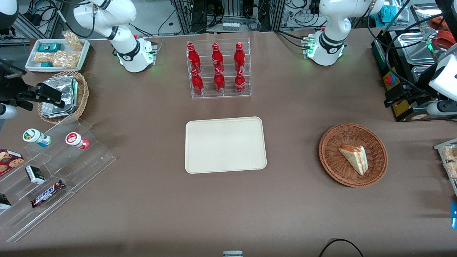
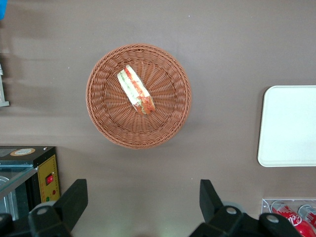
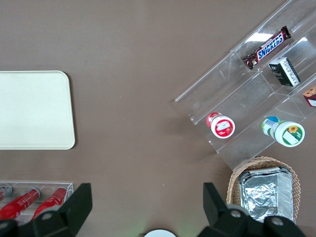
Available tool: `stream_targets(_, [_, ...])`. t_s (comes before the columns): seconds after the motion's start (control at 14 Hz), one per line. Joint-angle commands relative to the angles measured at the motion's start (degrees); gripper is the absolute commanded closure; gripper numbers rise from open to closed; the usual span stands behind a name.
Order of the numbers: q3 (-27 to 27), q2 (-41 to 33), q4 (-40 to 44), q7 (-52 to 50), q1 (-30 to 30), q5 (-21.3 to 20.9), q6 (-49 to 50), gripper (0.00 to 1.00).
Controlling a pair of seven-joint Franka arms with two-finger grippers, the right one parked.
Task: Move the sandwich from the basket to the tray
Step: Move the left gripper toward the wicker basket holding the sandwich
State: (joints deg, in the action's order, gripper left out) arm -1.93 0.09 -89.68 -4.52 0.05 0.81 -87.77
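Hanging the hand (image 2: 140, 197) high over the brown tabletop (image 1: 292, 207), at the working arm's end. Spreading both black fingers (image 2: 74, 200) wide, pinching nothing, with only tabletop showing between them. Staying well clear of the basket (image 1: 325, 150), and farther from the front camera than it is.

Lying in the middle of the shallow reddish-brown wicker basket (image 2: 106, 123): the sandwich (image 1: 353, 157), a pale triangular wedge resting on its side on the woven floor. Narrowing toward the front camera. Showing red-orange and green filling along one edge of the sandwich (image 2: 136, 91) in the left wrist view.

Sitting flat near the middle of the tabletop: the cream-beige tray (image 1: 225, 145), well apart from the basket, with bare tabletop between the two. Showing one rounded-cornered end of the tray (image 2: 291, 126) to the left wrist camera and another (image 3: 32, 108) to the right wrist camera.

Standing farther from the front camera than the tray: a clear rack (image 1: 218, 67) holding six red bottles in two rows.

Resting toward the parked arm's end: a tan wicker basket (image 1: 82, 96) of foil packets, a white tray (image 1: 57, 53) of snacks, and a clear stepped display (image 1: 89, 160) carrying a Snickers bar (image 1: 47, 192).
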Motion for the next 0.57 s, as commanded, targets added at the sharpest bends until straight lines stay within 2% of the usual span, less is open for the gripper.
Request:
stream_targets(0.0, [0.26, -0.18, 0.03, 2.14, -0.05, 0.33, -1.17, 0.00])
stream_targets(0.5, [0.26, -0.18, -0.41, 1.88, -0.05, 0.33, -0.74, 0.00])
